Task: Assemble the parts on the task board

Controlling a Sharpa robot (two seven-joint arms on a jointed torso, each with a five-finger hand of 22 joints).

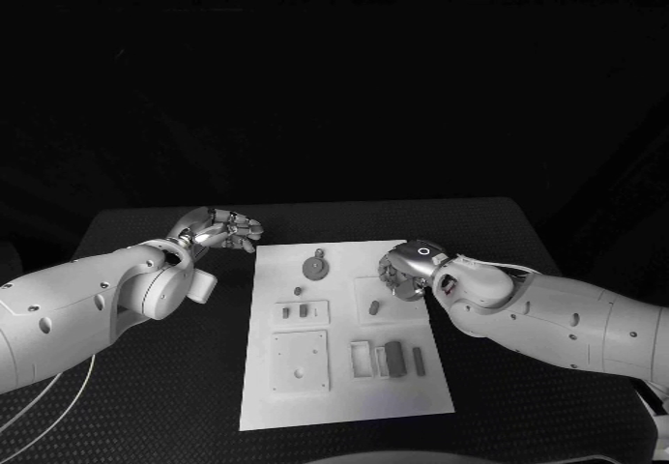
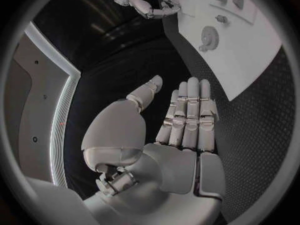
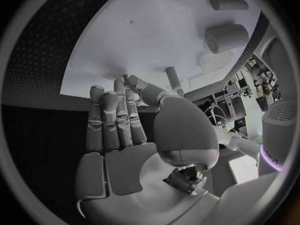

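The white task board [image 1: 349,333] lies in the middle of the table. On it are a round gear-like part [image 1: 319,268], a small peg [image 1: 374,307], two small pieces [image 1: 294,311], a flat plate [image 1: 300,362] and several upright blocks [image 1: 394,358]. My right hand [image 1: 409,271] hovers over the board's far right part, fingers closed, most likely holding something. In the right wrist view the peg [image 3: 173,79] lies on the board just beyond that hand's [image 3: 125,120] thumb, apart from it. My left hand [image 1: 220,230] is off the board's far left corner, fingers stretched flat [image 2: 187,115] and empty.
The black table [image 1: 154,387] surrounds the board on all sides. The left wrist view shows the board's edge [image 2: 250,65], the gear [image 2: 208,36] and my right hand [image 2: 147,0]. A thick round part [image 3: 225,37] lies on the board nearer to me than my right hand.
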